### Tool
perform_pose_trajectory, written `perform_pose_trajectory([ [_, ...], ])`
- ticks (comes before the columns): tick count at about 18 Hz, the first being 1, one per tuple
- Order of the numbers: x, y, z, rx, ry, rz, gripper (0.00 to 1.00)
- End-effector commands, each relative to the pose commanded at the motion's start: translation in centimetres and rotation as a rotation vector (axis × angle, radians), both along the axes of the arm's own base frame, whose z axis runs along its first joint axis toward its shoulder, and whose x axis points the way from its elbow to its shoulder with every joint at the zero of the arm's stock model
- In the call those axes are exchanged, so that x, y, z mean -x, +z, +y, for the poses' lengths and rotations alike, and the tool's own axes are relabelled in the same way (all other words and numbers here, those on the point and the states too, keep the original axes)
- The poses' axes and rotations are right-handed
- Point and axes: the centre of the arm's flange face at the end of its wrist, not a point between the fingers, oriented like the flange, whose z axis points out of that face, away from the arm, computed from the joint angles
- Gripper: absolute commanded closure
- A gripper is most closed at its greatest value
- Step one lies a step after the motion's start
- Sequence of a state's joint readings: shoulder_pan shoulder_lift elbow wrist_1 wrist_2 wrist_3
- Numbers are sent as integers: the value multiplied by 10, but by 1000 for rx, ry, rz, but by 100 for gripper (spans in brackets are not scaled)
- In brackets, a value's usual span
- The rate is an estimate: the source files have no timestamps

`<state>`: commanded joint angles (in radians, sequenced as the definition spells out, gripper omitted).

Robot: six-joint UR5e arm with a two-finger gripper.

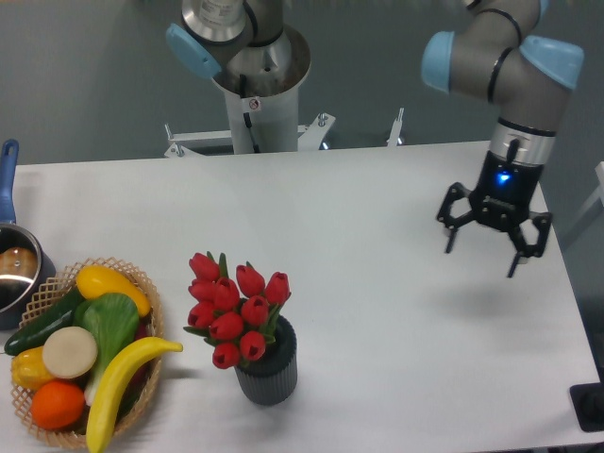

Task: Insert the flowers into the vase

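The red tulips (232, 310) stand upright in the dark grey ribbed vase (267, 369) near the table's front, left of centre. Their stems are hidden inside the vase. My gripper (483, 256) hangs over the right part of the table, far from the vase. Its fingers (450, 240) are spread apart and hold nothing.
A wicker basket (142, 283) with fruit and vegetables sits at the front left, close to the vase. A blue-handled steel pot (13, 274) stands at the left edge. The arm's base column (253, 104) rises behind the table's back edge. The table's right edge runs just right of the gripper.
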<state>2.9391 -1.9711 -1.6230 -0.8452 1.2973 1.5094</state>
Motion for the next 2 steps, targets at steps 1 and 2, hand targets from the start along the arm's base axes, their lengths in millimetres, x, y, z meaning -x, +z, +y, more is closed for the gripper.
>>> perform_pose_trajectory([
  [1,3,-9,-1,40,9,-3,0],
  [2,7,-13,-4,76,18,-2,0],
])
